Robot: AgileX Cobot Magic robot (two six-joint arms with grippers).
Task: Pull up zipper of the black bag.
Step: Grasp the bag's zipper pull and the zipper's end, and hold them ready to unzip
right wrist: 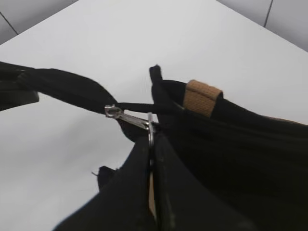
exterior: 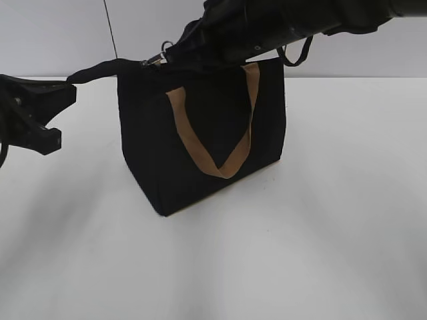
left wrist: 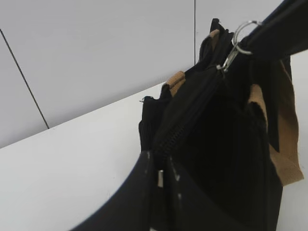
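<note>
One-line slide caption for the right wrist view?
Right pincer shut on the zipper's silver pull tab at the black bag's top edge.

The black bag [exterior: 200,140] stood upright on the white table, one tan handle hanging down its front face. Its zipper [left wrist: 190,113] ran along the top edge, the silver pull tab [right wrist: 129,118] at the stretched-out left end.

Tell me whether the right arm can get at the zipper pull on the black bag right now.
Probably yes: the right pincer already appears shut on the silver zipper pull at the black bag top's left end; nothing visible is between them.
</note>
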